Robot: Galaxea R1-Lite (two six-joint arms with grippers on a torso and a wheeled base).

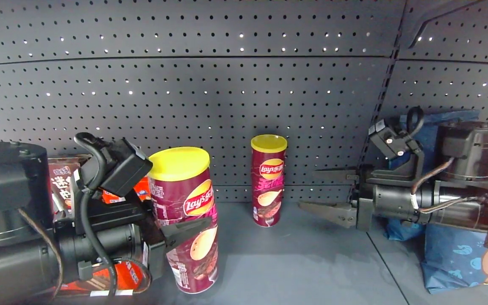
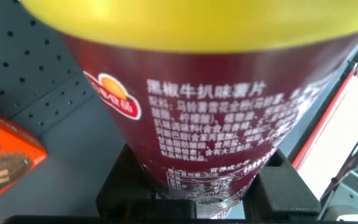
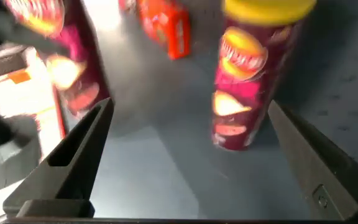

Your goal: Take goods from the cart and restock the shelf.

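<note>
A dark shelf (image 1: 303, 262) with a pegboard back wall (image 1: 227, 84), seen from above and in front. The left pincer (image 1: 187, 231) is closed around the lower body of a tall maroon chip can with a yellow lid, the front can (image 1: 187, 199). One finger crosses the can's front and the other is hidden behind it. In the left wrist view this can (image 2: 210, 124) rises straight out of the pincer's grip, lid nearest the camera. Its long axis is close to upright, with perhaps a slight lean. Its base is at shelf level, but whether it rests on the shelf or hangs just above cannot be told.

A second, matching can, the back can (image 1: 268, 180), stands upright near the back wall. It is well apart from the front can, deeper in and toward the robot's right. The right pincer (image 1: 328, 192) is on the far side of it, spread wide and holding nothing. Its fingertips point toward the back can without touching it. The right wrist view shows that can (image 3: 247, 81) ahead of the spread pincer (image 3: 191, 174).

An orange box (image 1: 117, 271) lies by the left arm, and blue bags (image 1: 456, 254) sit behind the right arm.

The step appears to be placing the front can. Bare shelf lies between the two cans, so the left arm is the one to finish, lowering the can straight along its axis before letting go.
</note>
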